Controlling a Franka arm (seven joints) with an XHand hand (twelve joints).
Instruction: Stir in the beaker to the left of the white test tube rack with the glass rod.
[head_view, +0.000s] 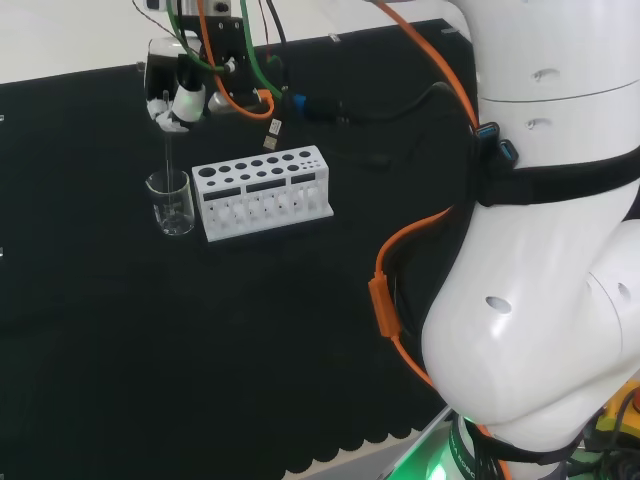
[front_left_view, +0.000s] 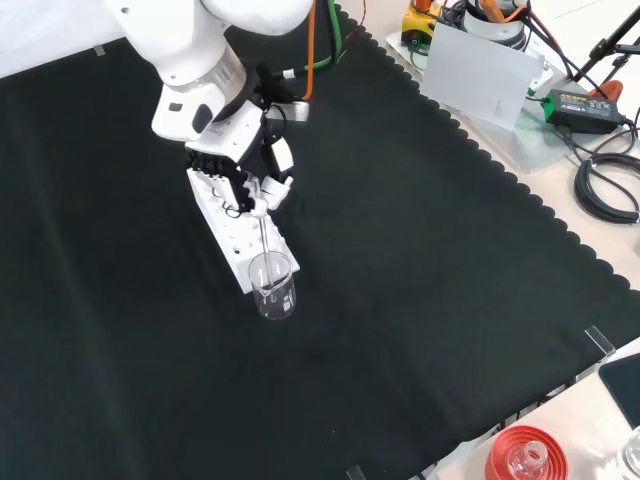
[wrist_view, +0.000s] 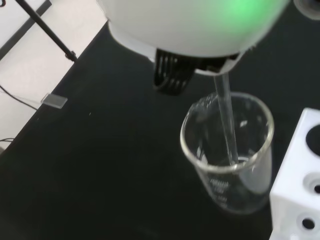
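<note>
Hand (head_view: 178, 103) pinches the clear glass rod (head_view: 167, 160), upright. Wrist view shows its tip down inside the round clear beaker (wrist_view: 231, 150). Head view: beaker just left of the white holed rack (head_view: 262, 190) on black cloth bench (head_view: 150, 340).

Hand (head_view: 178, 100) hangs above the beaker (head_view: 170, 203), curled round the top of the glass rod (head_view: 167, 160). Rod runs straight down from the hand into the beaker; in the wrist view its lower end (wrist_view: 231, 145) sits inside the beaker (wrist_view: 235, 165), near the bottom. In the head view the beaker is below the hand and just left of the test tube rack (head_view: 262, 190), close beside it. In the front view the rack (front_left_view: 232, 235) lies under and behind the hand (front_left_view: 240, 175), the beaker (front_left_view: 272, 286) in front of the rack's near end, below the hand. Both stand on the cloth (front_left_view: 420, 260). Flask on a ribbed ring stand (front_left_view: 522, 458) sits well apart from the hand, at the front view's bottom right, off the cloth.
</note>
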